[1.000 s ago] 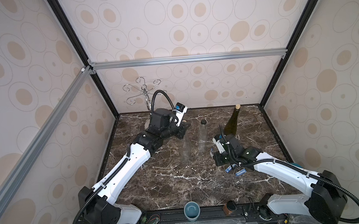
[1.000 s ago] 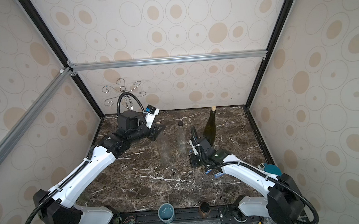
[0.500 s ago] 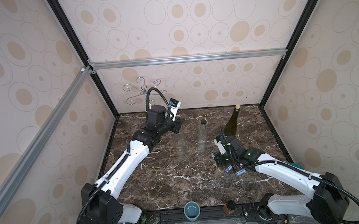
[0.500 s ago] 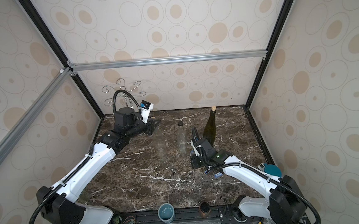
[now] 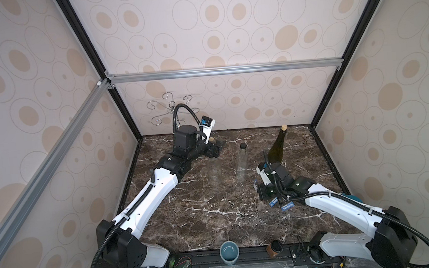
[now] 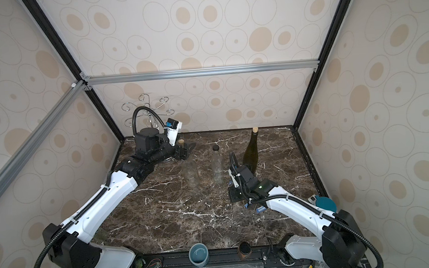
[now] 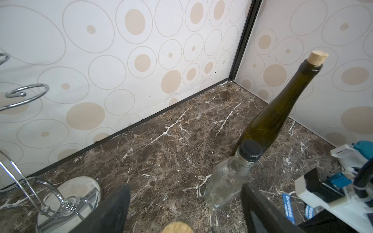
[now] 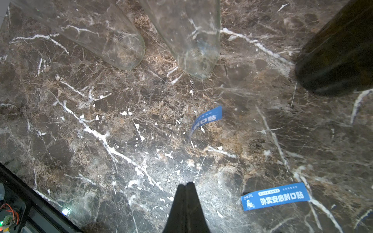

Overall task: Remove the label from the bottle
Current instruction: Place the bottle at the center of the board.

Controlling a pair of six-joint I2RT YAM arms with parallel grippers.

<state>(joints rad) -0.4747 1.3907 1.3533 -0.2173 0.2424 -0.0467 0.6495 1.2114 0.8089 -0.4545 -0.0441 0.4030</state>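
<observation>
Left tool (image 5: pixel 215 149) stands released, its dark fingers (image 7: pixel 113 205) spread wide on either side of the cork of the corked clear bottle (image 5: pixel 214 172). As far as the wrist view shows, they are clear of it, at the back of the bench (image 5: pixel 201 218). The right tool (image 8: pixel 186 187) is clenched on nothing, tips pressed together, pointing down at bare marble. Of the bottles on the bench, the green bottle (image 5: pixel 276 148) is the tallest, upright and corked, close to the right tool. Between it and the corked clear one stands the capped clear bottle (image 5: pixel 242 163). None of the three shows a label on its glass in any view, though their far sides are hidden. Smallest are two blue strips on the bench near the right tool: a flat label (image 8: pixel 275 196) with white print and a curled label (image 8: pixel 205 119) with one end lifted. Judging from that, the peeling looks done, with the labels off the glass and dropped. Little seems left beyond drawing both arms back, unless a hidden side carries another sticker.
</observation>
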